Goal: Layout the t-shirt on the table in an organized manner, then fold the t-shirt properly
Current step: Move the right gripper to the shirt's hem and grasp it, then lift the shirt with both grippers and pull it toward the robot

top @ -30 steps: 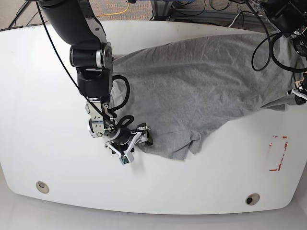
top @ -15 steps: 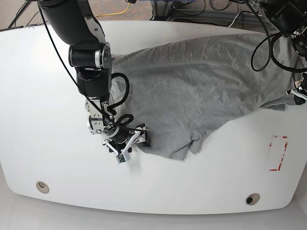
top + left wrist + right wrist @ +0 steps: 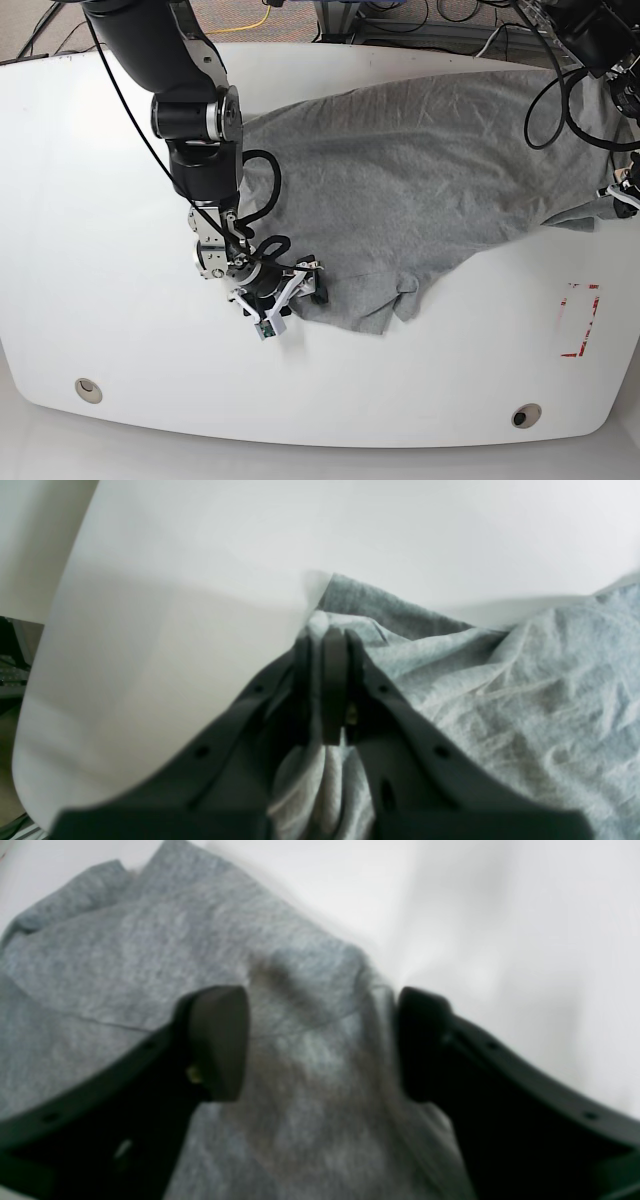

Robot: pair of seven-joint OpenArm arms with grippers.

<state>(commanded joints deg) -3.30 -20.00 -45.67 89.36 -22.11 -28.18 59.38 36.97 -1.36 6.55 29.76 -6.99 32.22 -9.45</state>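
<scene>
With the right gripper's fingers parted around the near-left hem of the grey t-shirt on the white table, the edge is best pinched squarely while the far-right fabric is kept clamped by the left gripper.

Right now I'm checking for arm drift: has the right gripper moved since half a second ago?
Yes; the right gripper has shifted slightly toward the table's right grommet hole in the base view.
</scene>
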